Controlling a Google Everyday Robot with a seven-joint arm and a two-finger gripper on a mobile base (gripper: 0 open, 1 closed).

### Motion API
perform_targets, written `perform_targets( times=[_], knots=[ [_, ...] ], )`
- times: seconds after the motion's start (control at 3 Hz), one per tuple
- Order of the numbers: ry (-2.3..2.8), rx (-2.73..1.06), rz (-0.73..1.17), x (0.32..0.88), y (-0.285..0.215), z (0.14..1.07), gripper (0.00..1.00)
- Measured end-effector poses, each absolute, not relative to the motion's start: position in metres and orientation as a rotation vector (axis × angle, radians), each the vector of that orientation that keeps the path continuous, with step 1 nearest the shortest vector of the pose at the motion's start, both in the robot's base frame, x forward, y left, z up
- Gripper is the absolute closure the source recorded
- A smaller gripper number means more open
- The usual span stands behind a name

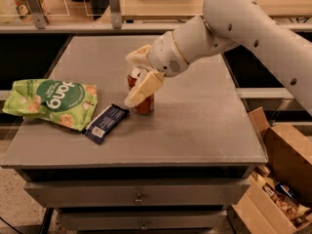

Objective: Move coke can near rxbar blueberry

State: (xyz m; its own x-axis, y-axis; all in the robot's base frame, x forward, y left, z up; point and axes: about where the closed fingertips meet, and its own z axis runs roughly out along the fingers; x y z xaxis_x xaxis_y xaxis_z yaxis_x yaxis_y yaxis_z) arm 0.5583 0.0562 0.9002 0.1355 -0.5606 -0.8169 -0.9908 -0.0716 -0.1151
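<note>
Fronting the scene, the drawers [139, 198] under the table [204, 130] stand closed, and a cardboard box [287, 165] sits on the floor at the picture's right, clear of my work; on the tabletop above them the bar [106, 123] lies flat and slantwise, its white label end toward the front edge, its far end pointing up at the can; beside it, toward the picture's left, the green bag [53, 100] sprawls with one corner touching or just overlapping the bar, which is why I judge the open side, away from the bag, to be the sensible place to come in.

Just beyond the bar's far end stands the can [144, 101], upright, so close to the wrapper that I cannot tell whether they touch; whether its base rests on the table or hangs barely above it I cannot tell either; my gripper [132, 79] is open around it from the side, one pale finger slanting across its front, the other behind its silver top; by my reckoning the task is all but done, and what remains is to draw back without knocking it; behind, my arm [234, 23] reaches in from the picture's right, and a counter [161, 6] runs along the back.
</note>
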Motion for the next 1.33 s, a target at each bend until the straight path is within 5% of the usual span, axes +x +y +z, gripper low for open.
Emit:
perform_targets(
  times=[1.33],
  knots=[
    [1.605, -1.685, 0.794, 0.581, 0.029, 0.874, 0.0]
  ],
)
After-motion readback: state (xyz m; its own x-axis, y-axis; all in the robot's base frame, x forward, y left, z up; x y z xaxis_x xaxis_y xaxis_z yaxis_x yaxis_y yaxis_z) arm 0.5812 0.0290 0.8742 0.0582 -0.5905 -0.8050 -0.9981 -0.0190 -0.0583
